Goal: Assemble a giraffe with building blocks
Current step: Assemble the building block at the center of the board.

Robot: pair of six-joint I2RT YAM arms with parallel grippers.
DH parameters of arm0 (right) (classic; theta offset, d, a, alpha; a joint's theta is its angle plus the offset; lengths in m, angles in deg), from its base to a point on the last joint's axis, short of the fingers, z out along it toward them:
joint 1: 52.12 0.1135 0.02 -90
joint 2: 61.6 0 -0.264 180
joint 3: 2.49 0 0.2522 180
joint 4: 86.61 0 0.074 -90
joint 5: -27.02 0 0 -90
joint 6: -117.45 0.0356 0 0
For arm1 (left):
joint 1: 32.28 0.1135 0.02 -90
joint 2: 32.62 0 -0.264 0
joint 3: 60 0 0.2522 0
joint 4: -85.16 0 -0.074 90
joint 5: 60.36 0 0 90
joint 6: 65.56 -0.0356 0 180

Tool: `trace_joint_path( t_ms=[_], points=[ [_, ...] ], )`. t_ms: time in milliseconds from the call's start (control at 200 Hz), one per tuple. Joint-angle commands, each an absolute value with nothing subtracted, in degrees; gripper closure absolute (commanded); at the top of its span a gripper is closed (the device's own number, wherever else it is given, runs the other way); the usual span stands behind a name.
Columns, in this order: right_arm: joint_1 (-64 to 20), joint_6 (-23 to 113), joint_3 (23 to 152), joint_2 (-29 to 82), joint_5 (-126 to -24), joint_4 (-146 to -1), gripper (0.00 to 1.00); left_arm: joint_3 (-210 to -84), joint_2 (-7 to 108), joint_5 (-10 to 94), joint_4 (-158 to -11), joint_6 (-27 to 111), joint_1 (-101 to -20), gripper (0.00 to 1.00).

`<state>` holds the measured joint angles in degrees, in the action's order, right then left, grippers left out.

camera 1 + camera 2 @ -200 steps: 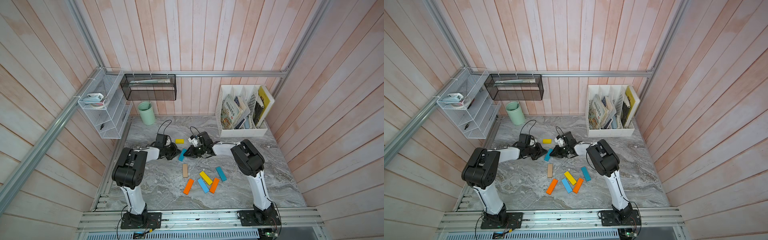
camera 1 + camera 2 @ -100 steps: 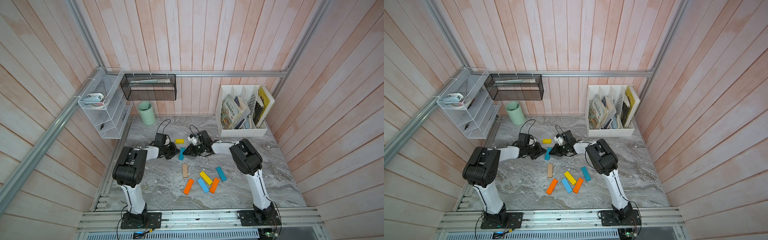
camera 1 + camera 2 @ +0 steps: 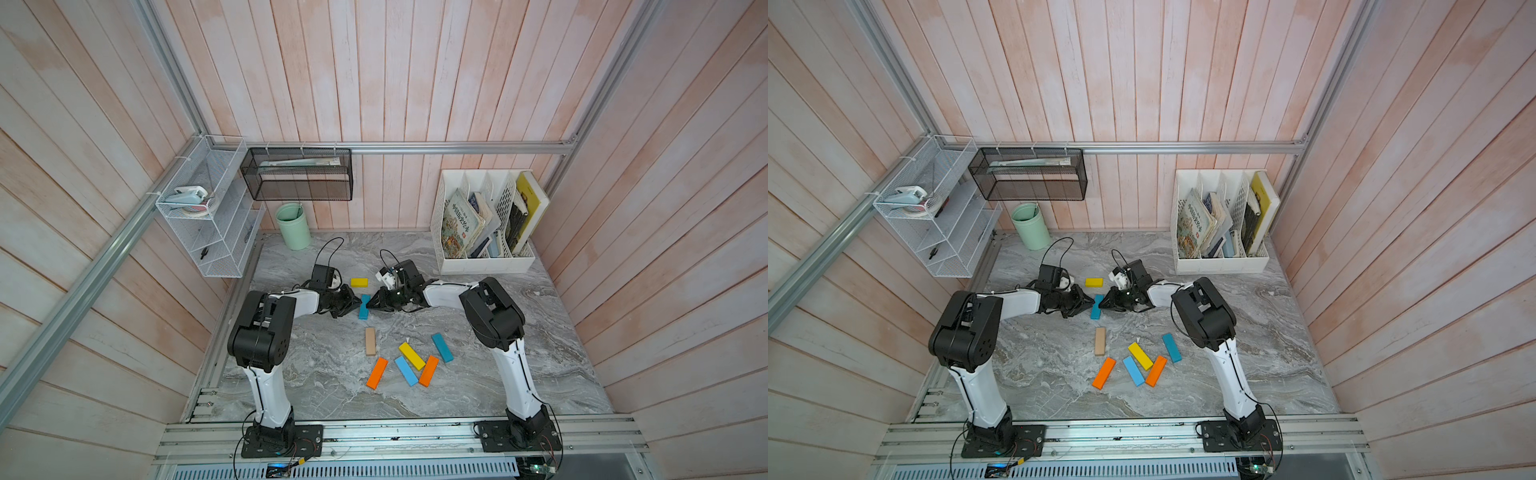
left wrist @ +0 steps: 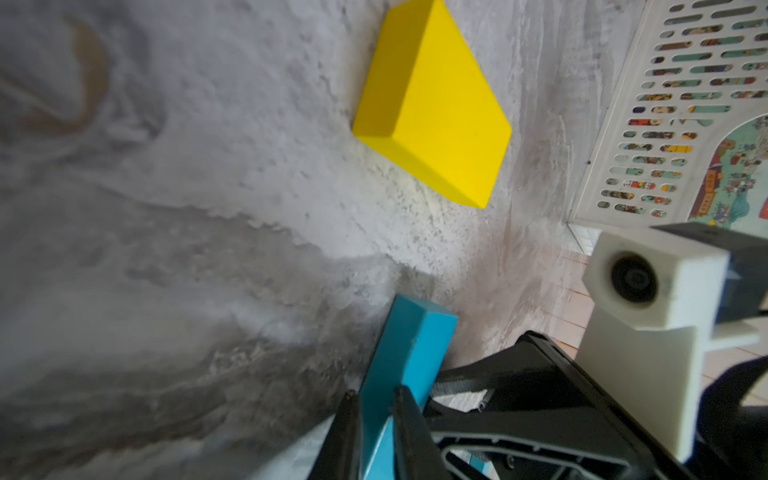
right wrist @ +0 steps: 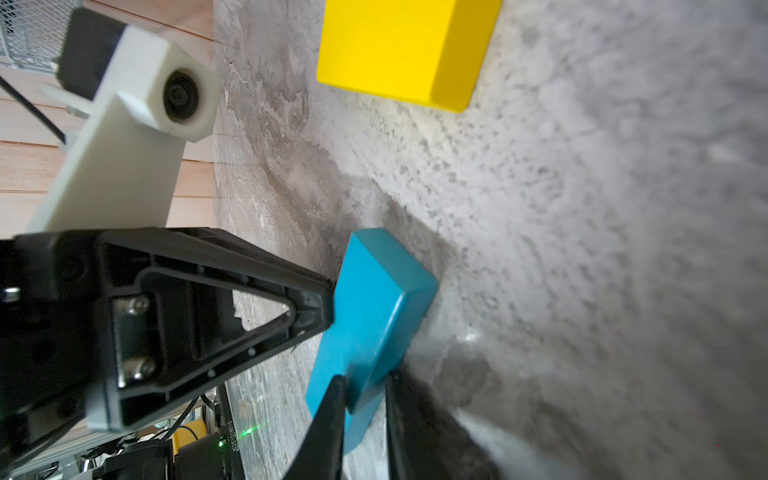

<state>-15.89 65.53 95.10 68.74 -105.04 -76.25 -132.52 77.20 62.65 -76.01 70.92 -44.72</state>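
— What do we have around us here?
— We see pale pinkish plank walls (image 3: pixel 374 83) on three sides, and an aluminium rail (image 3: pixel 457 147) runs along the back one.
— And what do we look down on?
— A grey marbled tabletop (image 3: pixel 316 390), evenly lit; we find only soft shadows on it.
— Any furniture we can name?
— We count a white wire shelf (image 3: pixel 220 249) on the left wall, a black mesh basket (image 3: pixel 299 185) hung beneath the rail, a mint green cup (image 3: pixel 293 228) standing in the corner below it, and a white file rack (image 3: pixel 486 264) with books (image 3: pixel 460 222) at the back right
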Motion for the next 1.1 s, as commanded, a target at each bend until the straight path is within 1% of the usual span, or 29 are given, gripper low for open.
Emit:
trace_joint_path(
  t_ms=[0, 120, 505, 1095],
  points=[
    [-16.2, 64.2, 96.6, 70.5, -103.6, -74.2, 0.79, -133.2, 79.0, 61.3, -70.6, 67.3, -44.9, 0.81],
    [-16.4, 63.9, 97.0, 70.7, -103.3, -73.7, 0.79, -132.9, 78.6, 61.3, -70.3, 66.9, -44.8, 0.83],
    [-17.9, 62.8, 100.6, 72.9, -103.6, -71.4, 0.79, -134.8, 80.0, 60.8, -70.3, 67.1, -44.1, 0.83],
    [-17.5, 63.0, 106.2, 76.3, -104.4, -69.1, 0.79, -138.1, 83.3, 61.9, -71.3, 67.8, -42.8, 0.83]
  ],
)
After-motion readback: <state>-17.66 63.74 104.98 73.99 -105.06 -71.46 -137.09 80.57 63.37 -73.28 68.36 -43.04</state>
